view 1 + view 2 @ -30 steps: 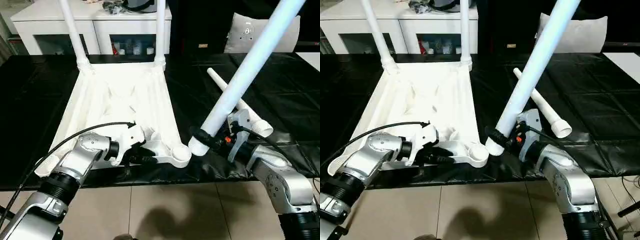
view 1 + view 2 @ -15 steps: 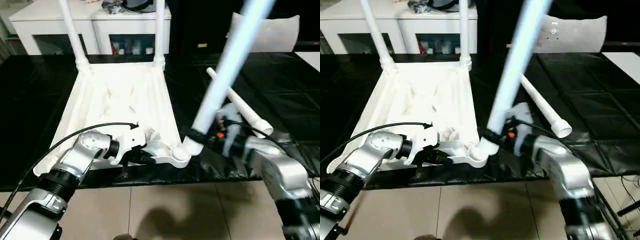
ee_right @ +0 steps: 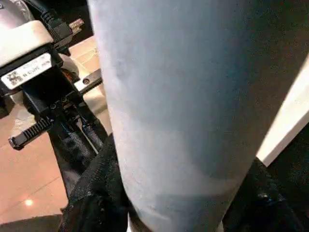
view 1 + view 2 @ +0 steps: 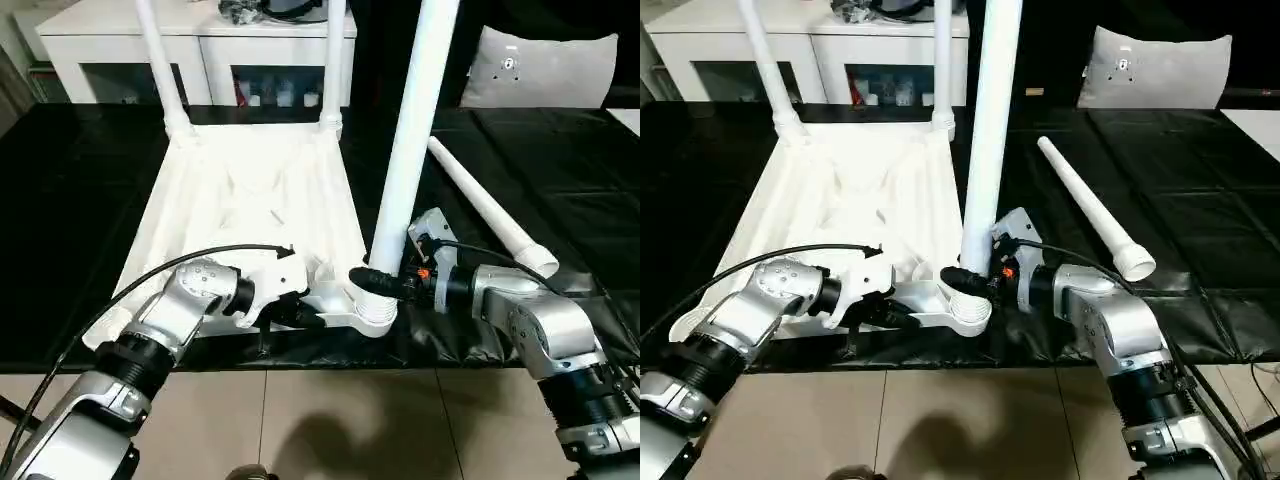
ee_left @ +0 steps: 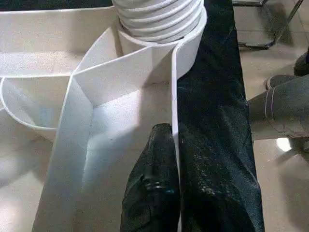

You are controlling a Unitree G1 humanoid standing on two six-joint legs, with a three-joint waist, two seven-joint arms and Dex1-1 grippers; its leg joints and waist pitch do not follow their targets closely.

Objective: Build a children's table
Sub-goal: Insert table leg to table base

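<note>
My right claw (image 4: 377,283) is clamped on a long white tapered tube leg (image 4: 408,150), upright over the white ribbed plastic tabletop's (image 4: 250,200) five-o'clock corner socket (image 4: 372,312). My left claw (image 4: 300,315), forearm reaching in from seven o'clock, pinches the top's near rim on the black bench (image 4: 70,190).

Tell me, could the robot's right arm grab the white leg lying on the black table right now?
Probably not yet. The right gripper is already shut on the upright leg at the tabletop's near corner socket. The loose leg lies close beside that arm with nothing on it, so letting go first should free the way.
</note>
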